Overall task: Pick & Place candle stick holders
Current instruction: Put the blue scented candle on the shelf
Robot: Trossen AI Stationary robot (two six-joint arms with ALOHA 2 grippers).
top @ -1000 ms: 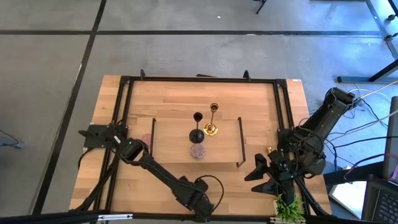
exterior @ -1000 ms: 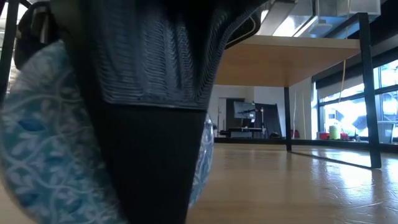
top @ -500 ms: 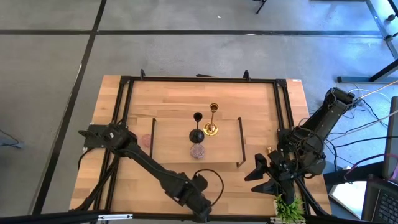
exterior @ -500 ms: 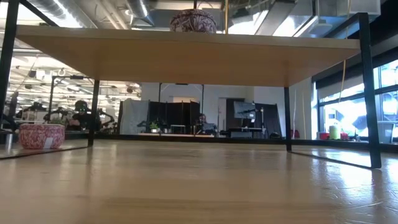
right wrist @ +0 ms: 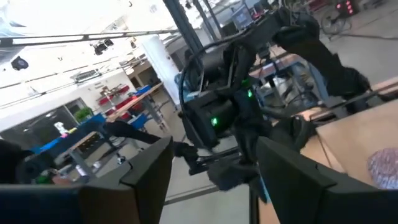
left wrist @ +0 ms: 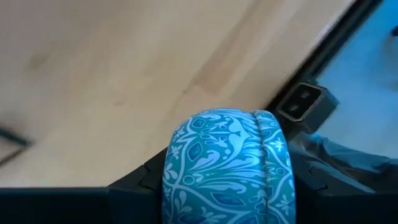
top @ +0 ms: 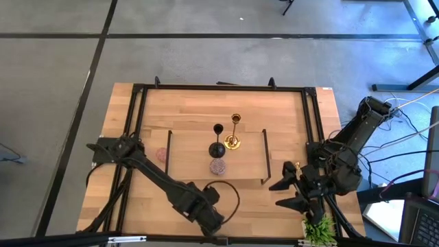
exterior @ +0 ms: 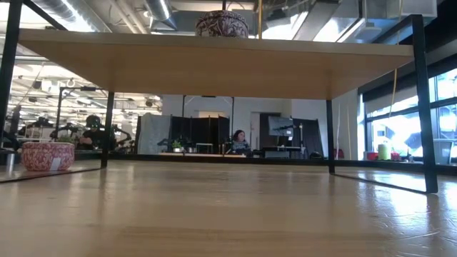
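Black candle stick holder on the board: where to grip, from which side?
Grip the black candle stick holder on its slim stem above the round foot, coming down from above; it stands upright. Watch the gold holder right beside it and the mauve round in front.

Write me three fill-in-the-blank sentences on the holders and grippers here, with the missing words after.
1. The patterned round clamped in the left gripper is coloured ___.
2. The slim holder standing beside the black holder on the wooden board is coloured ___.
3. The right gripper, near the table's right edge, has its fingers ___.

Missing words: blue; gold; open
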